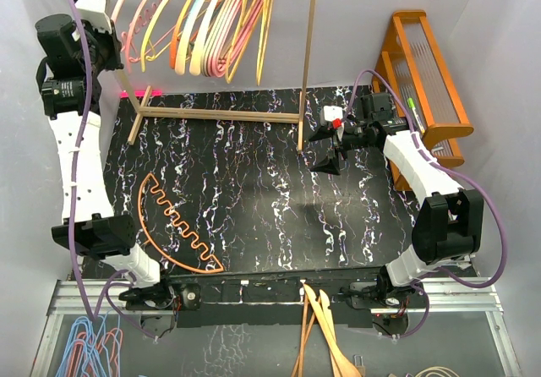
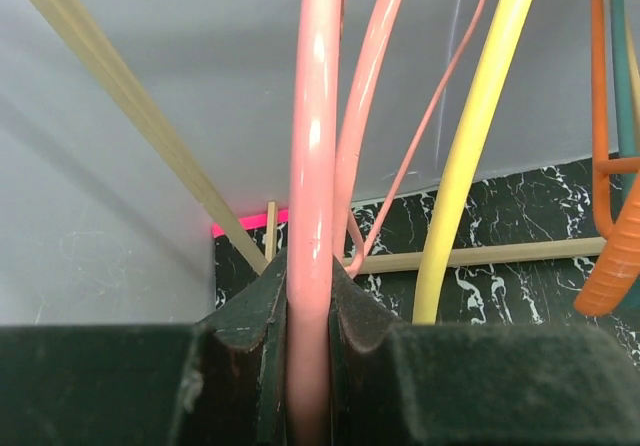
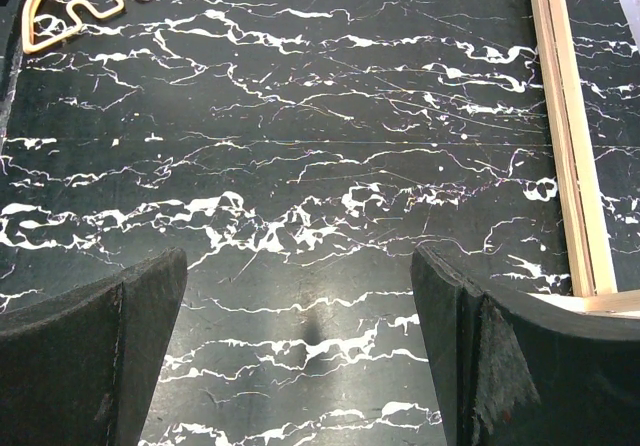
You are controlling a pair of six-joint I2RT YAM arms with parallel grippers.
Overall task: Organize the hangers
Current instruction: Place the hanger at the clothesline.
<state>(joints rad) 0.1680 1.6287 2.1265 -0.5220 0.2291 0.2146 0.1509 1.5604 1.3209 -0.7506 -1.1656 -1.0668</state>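
Observation:
Several pink, yellow and orange hangers [image 1: 211, 22] hang on the wooden rack at the back. My left gripper [image 1: 118, 43] is raised at the rack's left end, shut on a pink hanger [image 1: 139, 5]. In the left wrist view the pink hanger's bar [image 2: 313, 166] runs up between the closed gripper [image 2: 310, 296], with a yellow hanger [image 2: 470, 136] and an orange hanger [image 2: 615, 266] to its right. An orange wavy-bar hanger [image 1: 177, 225] lies flat on the table at the left; it also shows in the right wrist view [image 3: 28, 24]. My right gripper [image 1: 328, 150] is open and empty above the table [image 3: 300, 276].
The rack's wooden base bar [image 1: 221, 115] and upright post [image 1: 308, 56] stand near my right gripper; the base shows in the right wrist view [image 3: 570, 116]. An orange wooden stand [image 1: 427, 81] is at the far right. Light wooden hangers [image 1: 325, 326] and wire hangers [image 1: 89, 343] lie below the table's near edge.

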